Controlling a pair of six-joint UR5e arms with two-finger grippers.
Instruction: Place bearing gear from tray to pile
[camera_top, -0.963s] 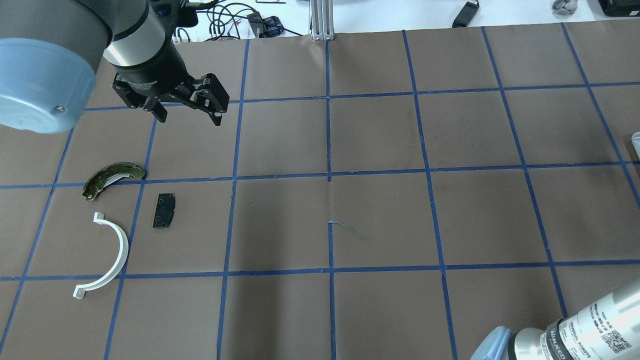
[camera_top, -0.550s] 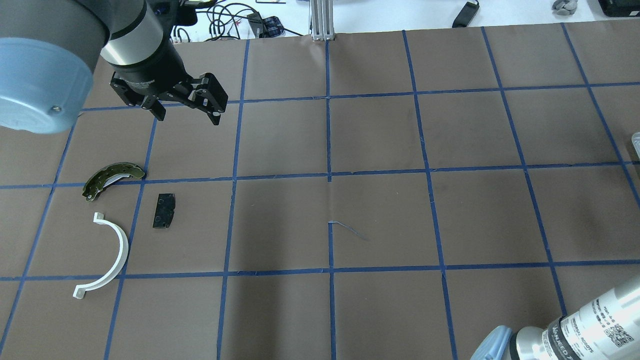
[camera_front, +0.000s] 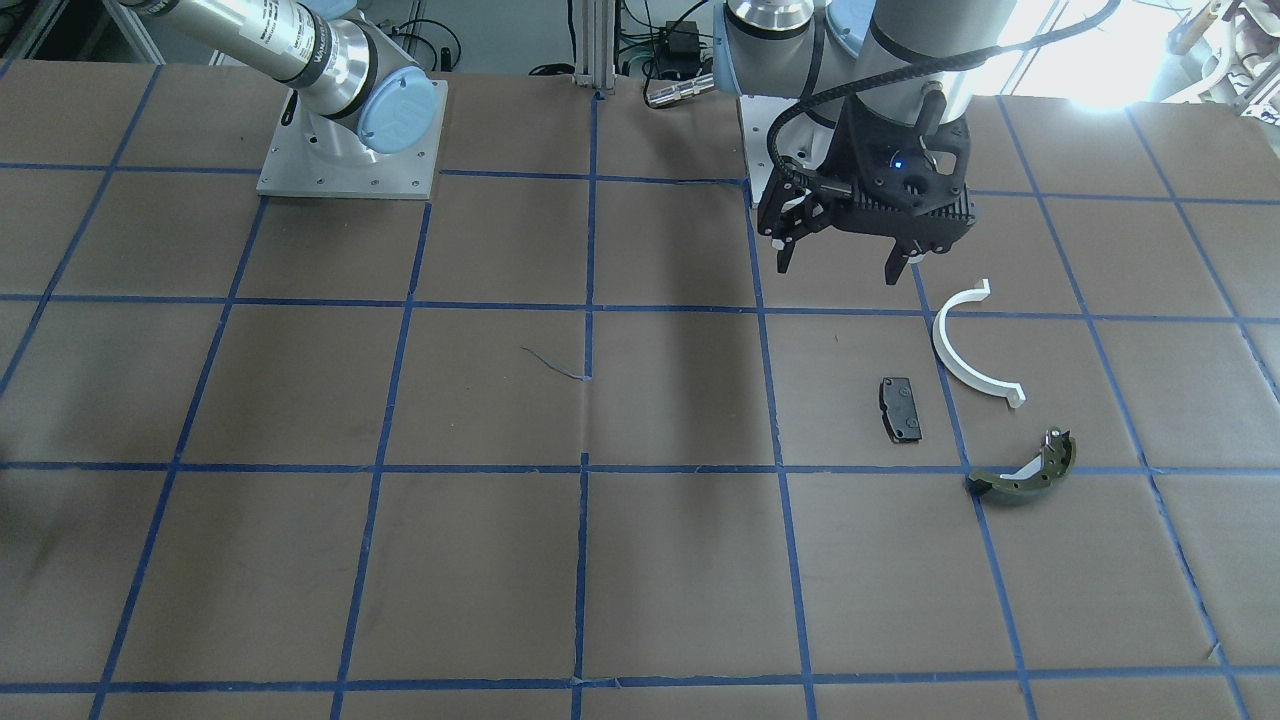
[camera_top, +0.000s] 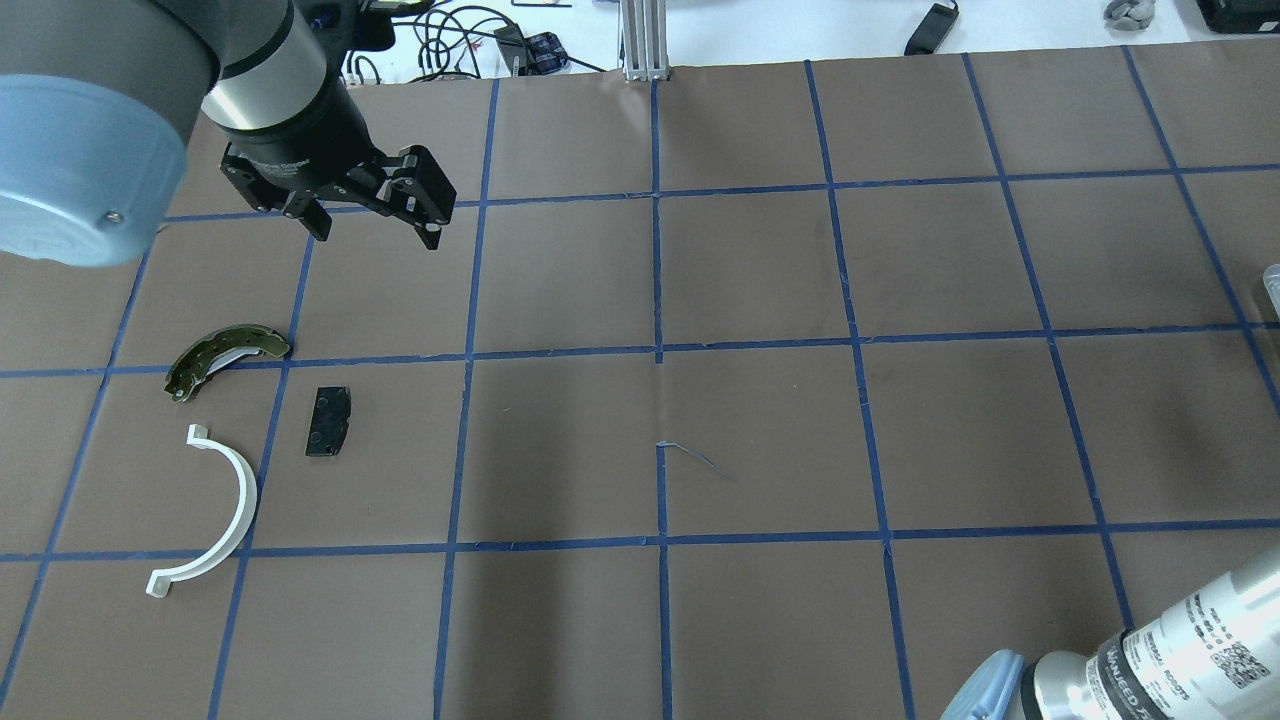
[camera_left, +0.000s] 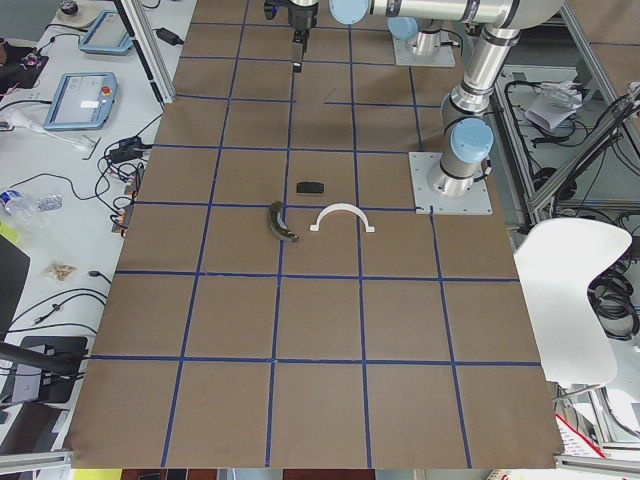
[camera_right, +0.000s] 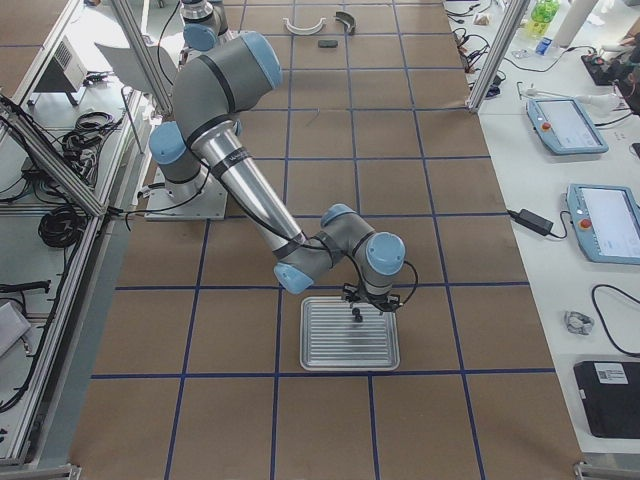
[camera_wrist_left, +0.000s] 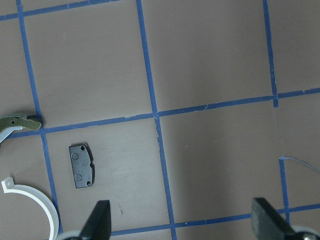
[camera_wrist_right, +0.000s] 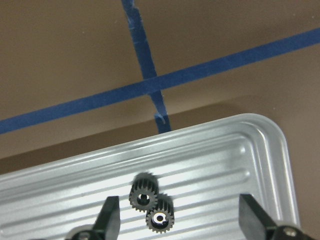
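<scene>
Beside cluttered desks (camera_right: 585, 150), blue-gridded brown table (camera_top: 760, 270), tray (camera_right: 328, 348), possibly metal

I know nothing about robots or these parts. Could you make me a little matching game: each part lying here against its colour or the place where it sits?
Things:
1. half-ring
2. rectangular pad
3. brake shoe
4. two gears

Descriptions:
A. olive green
B. on the ribbed metal tray
C. white
D. black, flat on the brown table

Pairs: 1-C, 2-D, 3-A, 4-B.
</scene>
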